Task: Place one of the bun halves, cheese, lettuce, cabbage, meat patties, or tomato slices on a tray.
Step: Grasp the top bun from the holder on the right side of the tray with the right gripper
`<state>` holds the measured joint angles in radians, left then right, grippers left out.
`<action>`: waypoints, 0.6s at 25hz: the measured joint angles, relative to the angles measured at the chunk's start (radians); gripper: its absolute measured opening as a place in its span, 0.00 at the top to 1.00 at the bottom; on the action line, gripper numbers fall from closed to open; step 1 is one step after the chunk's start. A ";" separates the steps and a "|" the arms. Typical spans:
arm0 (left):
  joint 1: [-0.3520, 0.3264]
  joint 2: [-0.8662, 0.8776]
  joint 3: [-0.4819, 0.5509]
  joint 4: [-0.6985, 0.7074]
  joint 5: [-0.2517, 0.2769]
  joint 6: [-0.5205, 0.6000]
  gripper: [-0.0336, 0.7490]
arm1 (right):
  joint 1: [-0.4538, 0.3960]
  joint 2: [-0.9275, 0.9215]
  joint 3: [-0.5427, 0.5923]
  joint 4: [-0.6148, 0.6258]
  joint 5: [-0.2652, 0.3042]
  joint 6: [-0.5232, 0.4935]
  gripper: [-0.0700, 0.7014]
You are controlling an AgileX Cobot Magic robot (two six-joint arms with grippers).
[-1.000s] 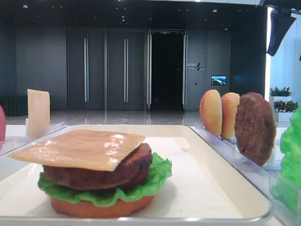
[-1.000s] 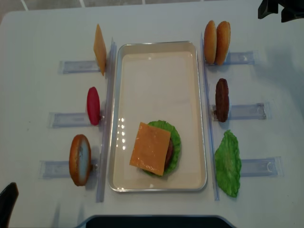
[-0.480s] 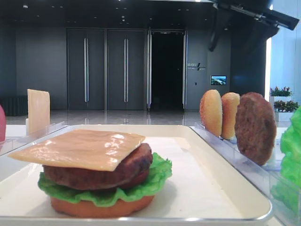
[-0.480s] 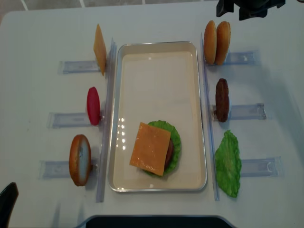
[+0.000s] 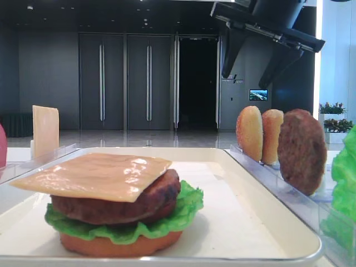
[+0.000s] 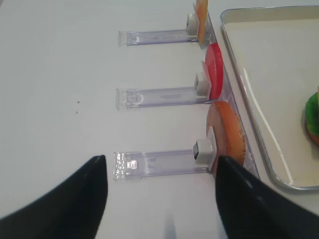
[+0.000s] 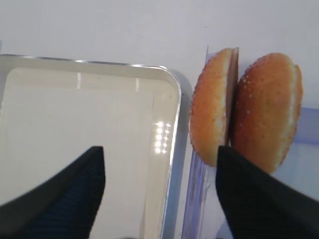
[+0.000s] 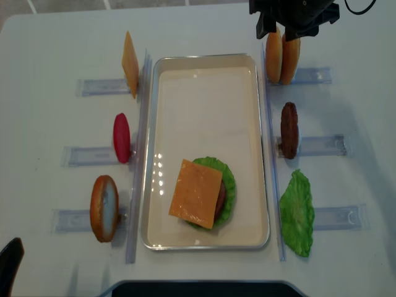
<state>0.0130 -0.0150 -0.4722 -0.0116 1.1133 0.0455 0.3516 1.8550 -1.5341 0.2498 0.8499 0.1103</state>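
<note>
Right wrist: two speckled golden bun halves (image 7: pixel 244 112) upright, touching.

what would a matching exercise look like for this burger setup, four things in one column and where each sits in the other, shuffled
Things:
1. cheese slice
2. two bun halves
3. red tomato slice
4. meat patty

Places:
A. on edge in the middle rack right of the tray
B. flat on top of the stack in the tray
C. on edge in the far right rack, under the right gripper
D. on edge in the middle rack left of the tray

Pairs: 1-B, 2-C, 3-D, 4-A
</note>
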 joint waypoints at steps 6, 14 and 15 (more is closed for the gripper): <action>0.000 0.000 0.000 0.000 0.000 0.000 0.30 | 0.000 0.037 0.000 -0.027 -0.021 0.002 0.29; 0.000 0.000 0.000 0.000 0.000 0.000 0.30 | 0.000 0.073 -0.001 -0.056 -0.058 0.002 0.29; 0.000 0.000 0.000 0.000 0.000 0.000 0.30 | 0.000 0.075 -0.001 -0.056 -0.062 0.002 0.29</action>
<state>0.0130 -0.0150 -0.4722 -0.0116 1.1133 0.0455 0.3516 1.9299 -1.5349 0.1938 0.7879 0.1123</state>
